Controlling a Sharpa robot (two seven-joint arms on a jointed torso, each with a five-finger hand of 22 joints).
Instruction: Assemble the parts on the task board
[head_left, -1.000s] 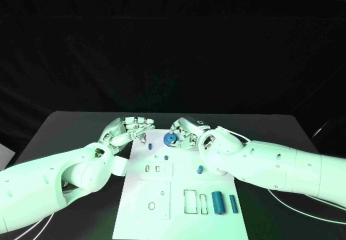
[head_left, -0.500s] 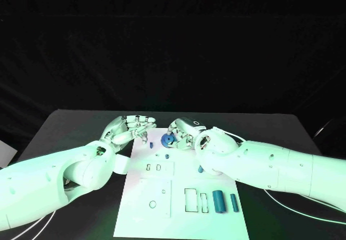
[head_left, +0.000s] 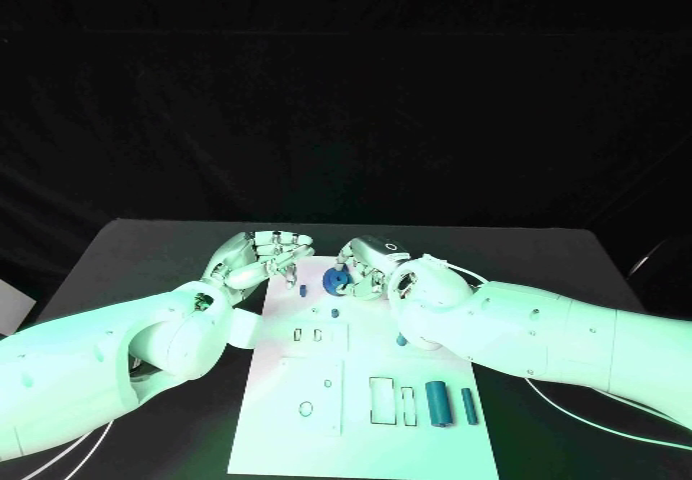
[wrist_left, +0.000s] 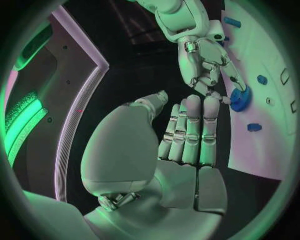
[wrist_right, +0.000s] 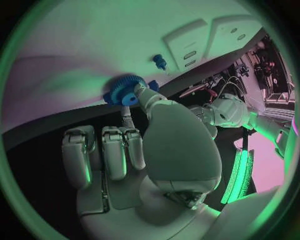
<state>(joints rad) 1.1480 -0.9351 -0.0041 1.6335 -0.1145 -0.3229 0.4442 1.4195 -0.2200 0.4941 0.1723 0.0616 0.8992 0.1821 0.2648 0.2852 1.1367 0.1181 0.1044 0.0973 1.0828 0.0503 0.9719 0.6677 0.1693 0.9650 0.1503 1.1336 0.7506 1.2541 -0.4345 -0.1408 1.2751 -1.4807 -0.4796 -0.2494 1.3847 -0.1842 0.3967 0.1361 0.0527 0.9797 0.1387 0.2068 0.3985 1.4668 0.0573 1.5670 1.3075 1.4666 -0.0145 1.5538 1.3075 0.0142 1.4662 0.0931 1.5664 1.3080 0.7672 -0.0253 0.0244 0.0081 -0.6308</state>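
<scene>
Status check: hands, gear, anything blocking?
Right robot hand pinching blue gear over board far end. Left robot hand open beside it, empty. Nothing blocking.

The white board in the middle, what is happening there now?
The right hand pinches a round blue toothed gear at the far end of the white task board. The left hand hovers beside it with fingers apart, holding nothing. Two blue cylinders lie at the board's near right, and a small blue peg lies near the left hand.
</scene>
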